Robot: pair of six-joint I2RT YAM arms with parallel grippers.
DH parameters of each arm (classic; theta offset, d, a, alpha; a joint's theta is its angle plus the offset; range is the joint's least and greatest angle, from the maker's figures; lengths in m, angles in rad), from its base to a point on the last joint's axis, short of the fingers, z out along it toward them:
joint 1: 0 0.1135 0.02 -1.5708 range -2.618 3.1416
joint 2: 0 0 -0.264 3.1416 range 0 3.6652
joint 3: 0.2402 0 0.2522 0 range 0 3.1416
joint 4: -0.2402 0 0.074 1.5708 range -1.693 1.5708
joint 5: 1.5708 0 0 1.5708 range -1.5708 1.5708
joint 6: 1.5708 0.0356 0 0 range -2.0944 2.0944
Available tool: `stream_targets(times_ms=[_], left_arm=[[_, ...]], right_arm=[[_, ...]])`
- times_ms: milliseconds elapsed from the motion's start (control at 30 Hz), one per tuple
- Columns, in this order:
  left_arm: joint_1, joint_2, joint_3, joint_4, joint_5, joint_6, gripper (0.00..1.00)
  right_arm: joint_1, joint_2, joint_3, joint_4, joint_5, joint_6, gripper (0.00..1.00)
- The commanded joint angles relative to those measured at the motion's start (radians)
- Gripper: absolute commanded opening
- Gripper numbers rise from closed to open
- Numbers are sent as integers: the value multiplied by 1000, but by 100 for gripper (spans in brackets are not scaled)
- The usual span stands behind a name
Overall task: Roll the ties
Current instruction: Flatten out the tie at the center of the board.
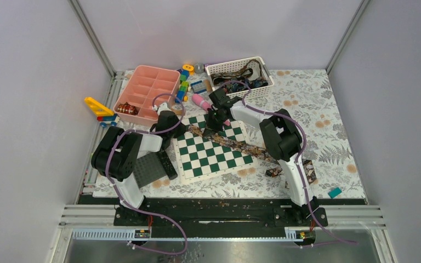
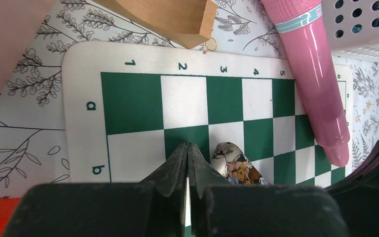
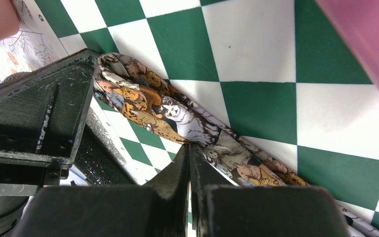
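Necktie (image 1: 235, 146), soft and floppy, lies diagonally across the chessboard (image 1: 211, 161), best pinched at its narrow tip beside the left gripper (image 2: 187, 146) and right gripper (image 3: 188, 147), the left clenched empty, the right clenched at the tie's edge.

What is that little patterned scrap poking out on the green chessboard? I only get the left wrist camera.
Observer: It's the end of a long tie. From above, it runs slantwise across the chess mat and off its right edge.
Operator: Is anything holding it?
Observer: The right gripper is closed with its tips right at the fabric. Whether it pinches any, I can't tell.
Operator: Any finished rolls?
Observer: From above, a small patterned coil sits in the near-left corner of the pink tray.
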Motion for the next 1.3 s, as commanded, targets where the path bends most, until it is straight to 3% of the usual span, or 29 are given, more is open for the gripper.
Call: stream_targets(times_ms=[0,500,833,1267], left_arm=[[5,19,30,62,46,6,0],[7,31,17,112,97,12,0],[37,9,-15,134,85,-9,0],[47,27,-21,163,129,-17,0]], right_arm=[[11,11,48,-24,32,-4,0],[11,21,72,-23,33,6,0],[11,-62,59,36,7,-3,0],[11,20,148,-8,7,5,0]])
